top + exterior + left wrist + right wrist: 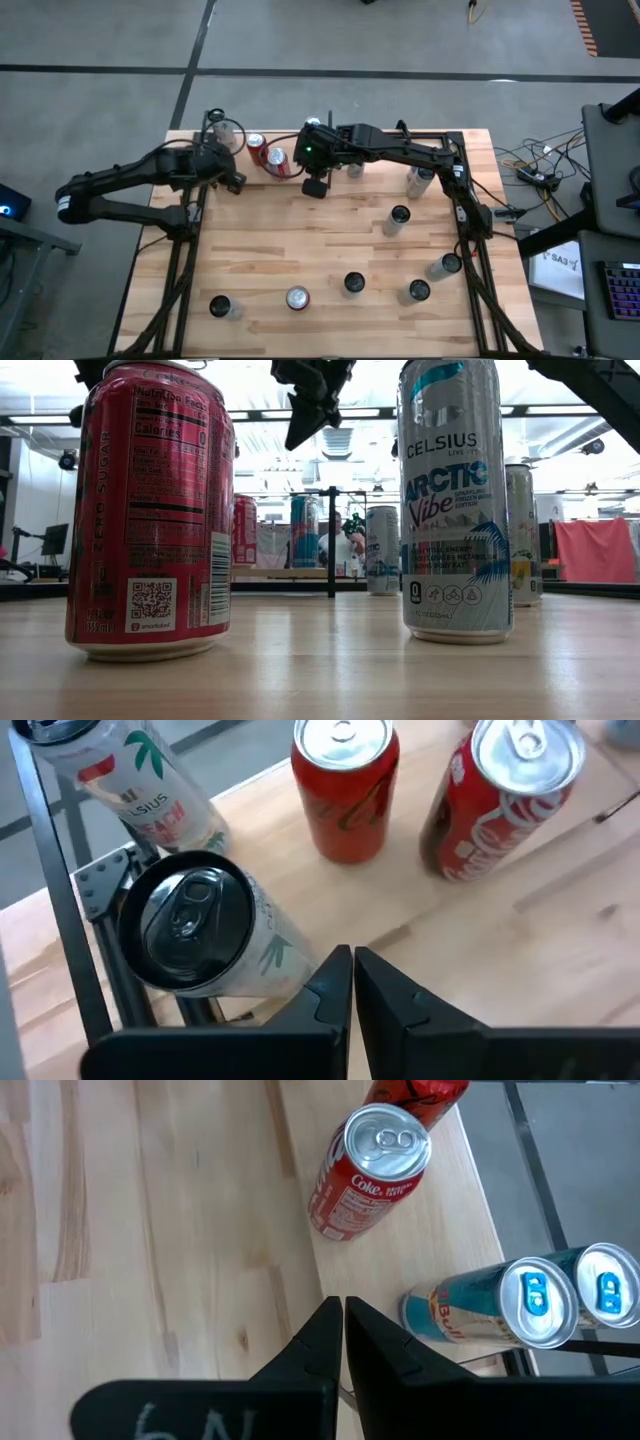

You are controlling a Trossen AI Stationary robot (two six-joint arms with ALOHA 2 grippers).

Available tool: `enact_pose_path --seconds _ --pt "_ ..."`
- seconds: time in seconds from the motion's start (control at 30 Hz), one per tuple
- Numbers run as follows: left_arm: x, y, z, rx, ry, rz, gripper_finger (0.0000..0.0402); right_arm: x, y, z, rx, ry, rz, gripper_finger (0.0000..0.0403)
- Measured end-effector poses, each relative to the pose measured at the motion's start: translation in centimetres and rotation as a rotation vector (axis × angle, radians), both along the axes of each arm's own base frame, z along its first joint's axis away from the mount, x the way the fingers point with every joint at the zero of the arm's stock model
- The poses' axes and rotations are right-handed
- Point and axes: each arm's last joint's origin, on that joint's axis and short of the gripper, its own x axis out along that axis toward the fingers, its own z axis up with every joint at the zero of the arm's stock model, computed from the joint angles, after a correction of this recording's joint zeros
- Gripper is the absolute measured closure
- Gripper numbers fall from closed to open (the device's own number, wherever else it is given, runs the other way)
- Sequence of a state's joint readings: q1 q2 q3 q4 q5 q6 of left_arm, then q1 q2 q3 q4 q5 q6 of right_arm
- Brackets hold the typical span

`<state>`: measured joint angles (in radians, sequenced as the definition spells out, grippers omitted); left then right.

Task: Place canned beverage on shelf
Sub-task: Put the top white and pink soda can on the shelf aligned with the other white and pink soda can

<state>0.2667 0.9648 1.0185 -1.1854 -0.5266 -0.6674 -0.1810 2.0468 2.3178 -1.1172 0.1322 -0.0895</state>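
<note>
Two red Coke cans [267, 152] stand upright on the pale plywood shelf [450, 1210] at the table's far edge. Two blue-topped cans [560, 1295] stand by the shelf's black rods. My right gripper [343, 1305] hangs shut above the shelf's near edge, short of the closer Coke can [370, 1175]. My left gripper [352, 955] is shut too, raised at the far left beside a white can with a dark top [195, 925]. It holds nothing. A Celsius can [140, 780] stands behind that one.
Several more cans stand scattered over the wooden table, among them a red one [150, 510] and a Celsius Arctic Vibe can [455, 500] near the front edge. A black metal frame [185, 250] runs along both table sides. Bare wood lies mid-table [300, 240].
</note>
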Motion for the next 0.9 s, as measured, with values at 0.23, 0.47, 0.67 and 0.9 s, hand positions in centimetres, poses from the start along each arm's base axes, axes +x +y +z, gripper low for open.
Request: enact_pose_path --seconds 0.23,0.47,0.67,0.9 --pt "1.3 0.6 -1.2 0.054 0.104 0.034 0.0402 0.3 -0.1 -1.2 0.004 0.021 0.0 0.0394" --pt "2.4 1.1 -2.1 0.083 0.18 0.049 0.0402 0.4 -0.1 -1.7 0.007 0.032 -0.001 0.0394" --pt "2.7 1.6 -2.5 0.079 0.239 0.036 0.0402 0.3 -0.1 -1.6 0.006 0.031 -0.001 0.0394" --pt "2.4 1.8 -3.0 -0.053 0.307 -0.037 0.0402 0.2 -0.1 -1.7 0.01 0.044 -0.003 0.0394"
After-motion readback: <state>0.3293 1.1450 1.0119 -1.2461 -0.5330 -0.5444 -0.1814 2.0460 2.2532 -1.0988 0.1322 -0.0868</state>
